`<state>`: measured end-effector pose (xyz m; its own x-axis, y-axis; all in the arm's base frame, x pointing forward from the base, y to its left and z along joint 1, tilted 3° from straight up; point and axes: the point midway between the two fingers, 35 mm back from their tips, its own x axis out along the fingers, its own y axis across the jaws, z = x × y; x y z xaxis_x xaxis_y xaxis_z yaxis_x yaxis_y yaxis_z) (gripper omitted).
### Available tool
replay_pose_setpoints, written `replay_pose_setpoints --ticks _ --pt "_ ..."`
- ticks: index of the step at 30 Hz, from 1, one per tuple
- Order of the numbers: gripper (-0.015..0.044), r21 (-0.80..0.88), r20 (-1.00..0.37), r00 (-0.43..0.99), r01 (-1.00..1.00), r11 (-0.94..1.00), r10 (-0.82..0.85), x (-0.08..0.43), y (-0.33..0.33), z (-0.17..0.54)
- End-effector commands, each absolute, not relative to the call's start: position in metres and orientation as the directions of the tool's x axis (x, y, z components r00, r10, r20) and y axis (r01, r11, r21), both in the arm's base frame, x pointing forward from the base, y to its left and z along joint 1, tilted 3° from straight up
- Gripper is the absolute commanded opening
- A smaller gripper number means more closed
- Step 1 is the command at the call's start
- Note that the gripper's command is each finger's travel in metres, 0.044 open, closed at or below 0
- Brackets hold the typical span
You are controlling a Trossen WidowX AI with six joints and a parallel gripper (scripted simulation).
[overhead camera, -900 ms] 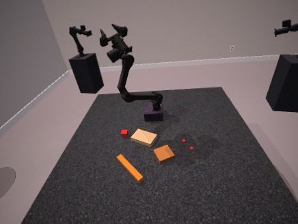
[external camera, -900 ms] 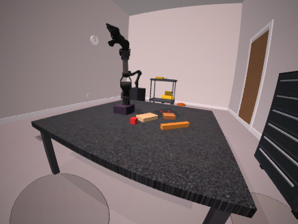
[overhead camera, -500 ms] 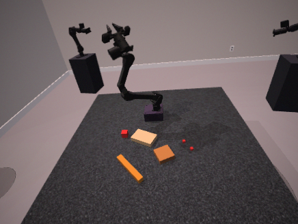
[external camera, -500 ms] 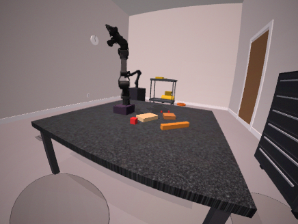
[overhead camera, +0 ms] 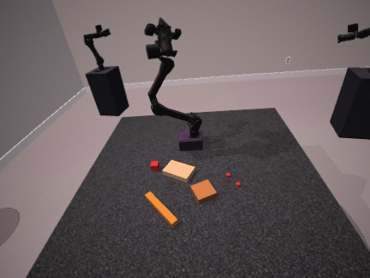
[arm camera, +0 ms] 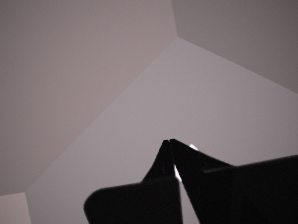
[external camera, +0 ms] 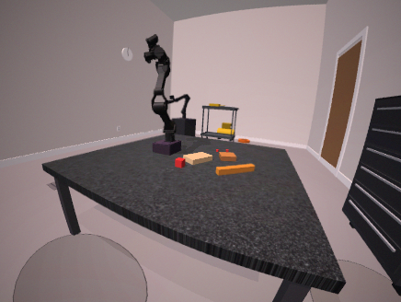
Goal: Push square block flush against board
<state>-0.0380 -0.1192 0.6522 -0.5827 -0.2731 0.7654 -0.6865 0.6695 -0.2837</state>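
The square block (overhead camera: 204, 190) (external camera: 227, 156), orange-brown and flat, lies on the dark table. The pale tan board (overhead camera: 179, 169) (external camera: 198, 157), a flat rectangle, lies beside it, nearer the arm's base. A narrow gap shows between the board's corner and the block, and their sides are not touching. My gripper (overhead camera: 161, 19) (arm camera: 169, 144) is raised high above the table, far from both, and points upward. Its fingertips meet in the wrist view with nothing between them. The wrist view shows only walls and ceiling behind the fingers.
A long orange bar (overhead camera: 161, 209) (external camera: 235, 169) lies on the table (overhead camera: 238, 241) (external camera: 184, 203) on the side away from the base. A red cube (overhead camera: 154, 165) (external camera: 179, 162) stands beside the board. Two tiny red cubes (overhead camera: 228, 175) (overhead camera: 238, 184) lie beyond the block.
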Motion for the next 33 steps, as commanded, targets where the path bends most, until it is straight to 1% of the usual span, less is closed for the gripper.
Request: replay_pose_setpoints --ticks 1,5,15,21,25,30,33 --pt "0.0 -0.391 0.771 -0.616 -0.659 0.643 -0.162 -0.059 -0.085 0.659" --pt "0.0 -0.475 0.768 -0.638 -0.632 0.612 -0.064 -0.075 -0.054 0.662" --pt "0.0 -0.596 0.768 -0.621 -0.603 0.53 0.157 -0.091 0.015 0.663" --pt "0.0 -0.626 0.76 -0.592 -0.559 0.543 0.267 -0.091 0.05 0.659" --pt "0.0 -0.659 0.744 -0.579 -0.552 0.511 0.333 -0.092 0.073 0.656" --pt "0.0 -0.67 0.74 -0.519 -0.523 0.526 0.427 -0.082 0.099 0.655" --pt "0.0 -0.692 0.722 -0.497 -0.523 0.498 0.482 -0.079 0.119 0.651"
